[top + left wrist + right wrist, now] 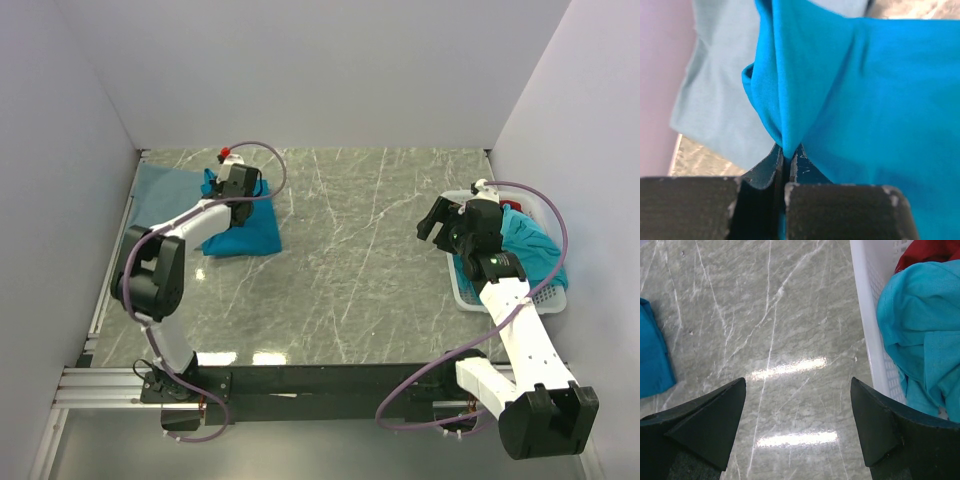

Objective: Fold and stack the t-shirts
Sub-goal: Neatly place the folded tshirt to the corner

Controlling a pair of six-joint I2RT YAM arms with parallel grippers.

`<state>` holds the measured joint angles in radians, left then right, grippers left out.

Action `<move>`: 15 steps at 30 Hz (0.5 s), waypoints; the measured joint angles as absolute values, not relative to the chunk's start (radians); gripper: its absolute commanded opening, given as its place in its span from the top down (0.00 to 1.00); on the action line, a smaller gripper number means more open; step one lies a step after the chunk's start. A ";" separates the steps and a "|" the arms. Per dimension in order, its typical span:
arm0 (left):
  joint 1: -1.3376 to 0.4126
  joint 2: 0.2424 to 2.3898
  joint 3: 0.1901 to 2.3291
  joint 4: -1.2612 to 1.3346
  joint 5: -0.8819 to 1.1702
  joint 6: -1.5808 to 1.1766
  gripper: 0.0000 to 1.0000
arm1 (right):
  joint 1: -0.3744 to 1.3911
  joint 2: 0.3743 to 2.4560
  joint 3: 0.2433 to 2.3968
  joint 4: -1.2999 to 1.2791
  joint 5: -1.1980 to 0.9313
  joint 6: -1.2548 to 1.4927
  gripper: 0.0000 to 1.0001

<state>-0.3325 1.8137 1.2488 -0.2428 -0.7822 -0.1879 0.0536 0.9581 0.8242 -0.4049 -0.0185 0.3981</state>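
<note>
Marble table (370,260) — left hand (788,152) pinches teal t-shirt (880,100), crease pointing away.

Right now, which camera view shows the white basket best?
The top external view. It shows the white basket almost whole, though the right arm covers part of it. The right wrist view shows only one wall of it and a teal t-shirt inside. The left wrist view shows nothing of it.

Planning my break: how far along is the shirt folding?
Done, apparently: a grey-blue shirt lies flat at the far left. In hand: the left gripper pinches a folded teal shirt. Left: a crumpled teal shirt and a red shirt wait in the basket; the right gripper hangs open, empty.
</note>
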 measured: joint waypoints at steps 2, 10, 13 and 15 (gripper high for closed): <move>-0.322 1.765 1.217 -0.226 -0.774 -0.174 1.00 | 0.054 0.958 0.824 -0.405 -0.019 0.398 0.09; -0.273 1.684 1.224 -0.187 -0.736 -0.101 1.00 | 0.054 0.958 0.824 -0.405 -0.019 0.398 0.09; -0.250 1.684 1.225 -0.193 -0.703 -0.061 1.00 | 0.054 0.958 0.824 -0.405 -0.019 0.398 0.09; -0.236 1.684 1.230 -0.200 -0.677 -0.028 1.00 | 0.054 0.958 0.824 -0.405 -0.020 0.398 0.09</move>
<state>-0.2363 1.6840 1.2301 -0.2005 -0.6769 -0.0284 0.0536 0.9581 0.8242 -0.4049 -0.0200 0.3977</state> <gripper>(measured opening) 0.039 0.910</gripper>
